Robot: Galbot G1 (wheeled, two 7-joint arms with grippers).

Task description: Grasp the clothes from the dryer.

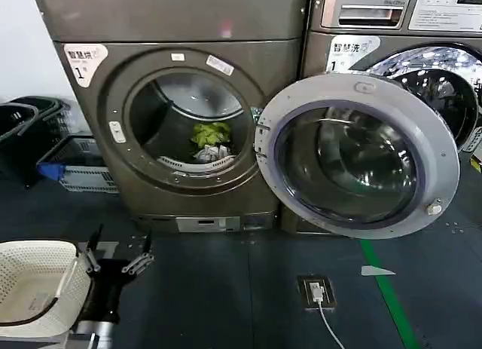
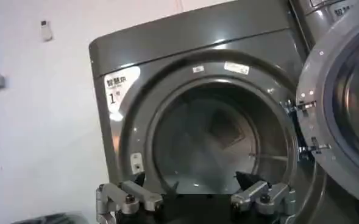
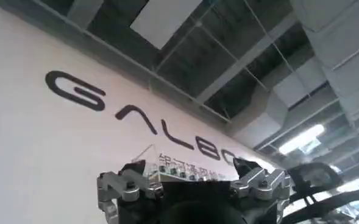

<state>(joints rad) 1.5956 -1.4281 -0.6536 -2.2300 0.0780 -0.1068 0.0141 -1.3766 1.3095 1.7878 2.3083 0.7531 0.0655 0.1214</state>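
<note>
The left gripper (image 1: 119, 252) has a black body. Its silver linkage fingers (image 2: 125, 198) carry visible screws and dark tips.

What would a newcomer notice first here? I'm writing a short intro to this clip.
Probably the dryer with its round door swung wide open to the right, and the yellow-green and white clothes lying low in the drum. Next, the left gripper, open, low in front of the machine beside a white basket.

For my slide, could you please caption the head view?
Open left gripper waits below the open dryer holding the clothes.
</note>
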